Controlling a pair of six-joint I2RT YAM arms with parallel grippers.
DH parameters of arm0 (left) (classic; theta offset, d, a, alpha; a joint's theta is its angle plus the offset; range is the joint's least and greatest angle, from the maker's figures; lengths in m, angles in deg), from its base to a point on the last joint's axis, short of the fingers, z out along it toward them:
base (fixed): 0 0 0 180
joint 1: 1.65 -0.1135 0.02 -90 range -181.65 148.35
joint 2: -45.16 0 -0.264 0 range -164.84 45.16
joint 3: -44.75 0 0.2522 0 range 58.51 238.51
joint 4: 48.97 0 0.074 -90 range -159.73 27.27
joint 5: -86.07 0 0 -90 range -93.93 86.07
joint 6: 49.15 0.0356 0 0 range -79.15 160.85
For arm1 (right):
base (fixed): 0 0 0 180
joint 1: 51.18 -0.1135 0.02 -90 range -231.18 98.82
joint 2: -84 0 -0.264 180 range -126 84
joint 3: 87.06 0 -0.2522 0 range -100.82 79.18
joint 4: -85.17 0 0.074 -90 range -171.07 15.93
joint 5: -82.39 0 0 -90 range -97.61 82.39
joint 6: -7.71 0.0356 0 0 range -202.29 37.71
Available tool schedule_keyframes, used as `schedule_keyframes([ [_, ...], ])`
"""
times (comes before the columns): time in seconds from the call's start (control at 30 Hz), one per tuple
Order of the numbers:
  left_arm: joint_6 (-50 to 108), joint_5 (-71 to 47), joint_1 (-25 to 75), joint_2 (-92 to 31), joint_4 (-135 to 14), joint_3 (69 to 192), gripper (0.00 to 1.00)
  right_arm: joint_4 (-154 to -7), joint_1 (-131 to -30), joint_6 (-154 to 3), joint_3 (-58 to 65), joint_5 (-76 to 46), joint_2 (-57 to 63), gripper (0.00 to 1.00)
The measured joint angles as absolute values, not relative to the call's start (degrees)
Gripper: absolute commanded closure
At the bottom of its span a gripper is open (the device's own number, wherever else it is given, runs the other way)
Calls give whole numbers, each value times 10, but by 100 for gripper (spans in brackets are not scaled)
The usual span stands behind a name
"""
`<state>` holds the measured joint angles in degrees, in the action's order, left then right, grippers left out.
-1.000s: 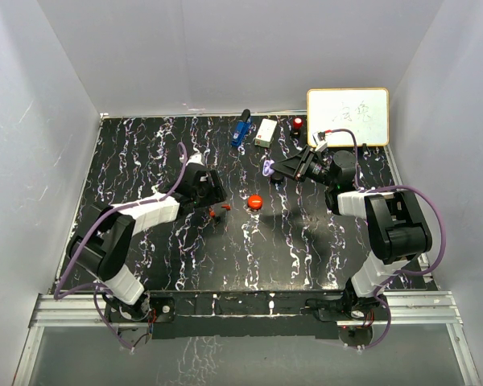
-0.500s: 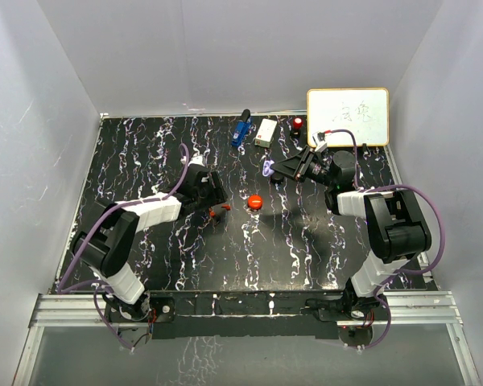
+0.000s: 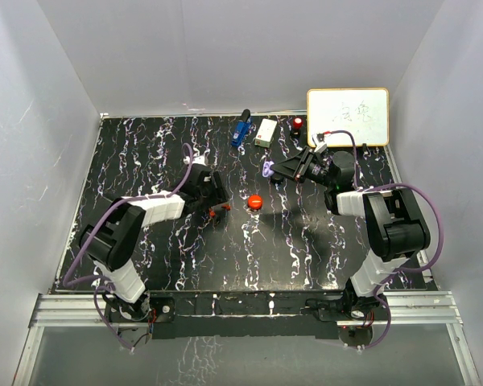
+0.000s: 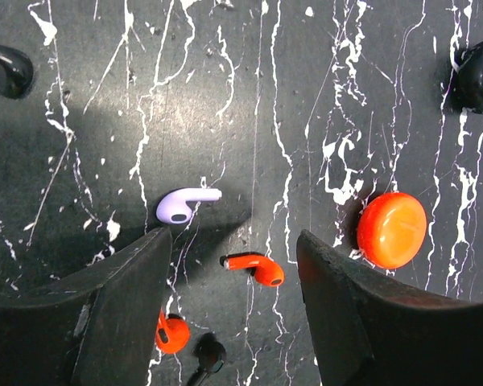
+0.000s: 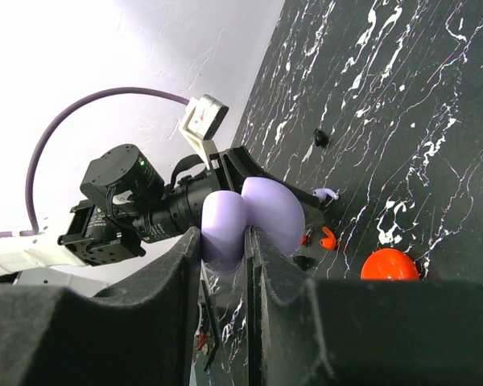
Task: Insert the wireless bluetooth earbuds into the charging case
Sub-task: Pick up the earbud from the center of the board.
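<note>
My left gripper (image 4: 235, 318) is open and hovers low over a cluster of earbuds on the black marbled table. A red earbud (image 4: 258, 268) lies between its fingers. A second red earbud (image 4: 171, 334) and a black earbud (image 4: 209, 352) lie by the left finger (image 4: 105, 322). A lilac earbud (image 4: 185, 205) lies just ahead. In the top view the left gripper (image 3: 214, 203) is left of the round red puck (image 3: 255, 201). My right gripper (image 5: 224, 241) is shut on an open lilac charging case (image 5: 266, 209) and holds it above the table (image 3: 268, 167).
The red puck (image 4: 391, 229) lies right of the left gripper. Two black pieces (image 4: 4, 68) (image 4: 476, 74) lie further ahead. A whiteboard (image 3: 348, 117), a white box (image 3: 266, 133), a blue item (image 3: 241, 129) and a red-topped item (image 3: 297, 123) stand along the back.
My left gripper has come down a little and now stands over the red earbuds. The right arm and the lilac case have not moved.
</note>
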<state>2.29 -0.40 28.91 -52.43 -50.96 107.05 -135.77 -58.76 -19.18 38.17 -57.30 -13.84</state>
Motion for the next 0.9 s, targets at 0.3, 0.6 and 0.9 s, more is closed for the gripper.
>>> schedule_keyframes([
  [0.3,28,-3,289,-550,-509,1101,38,-1361,-588,-192,382,-575,-139,100],
  [0.6,34,-3,289,-564,-509,1115,38,-1366,-588,-192,381,-575,-139,100],
  [0.9,43,-3,288,-586,-507,1141,38,-1366,-588,-191,382,-575,-139,100],
])
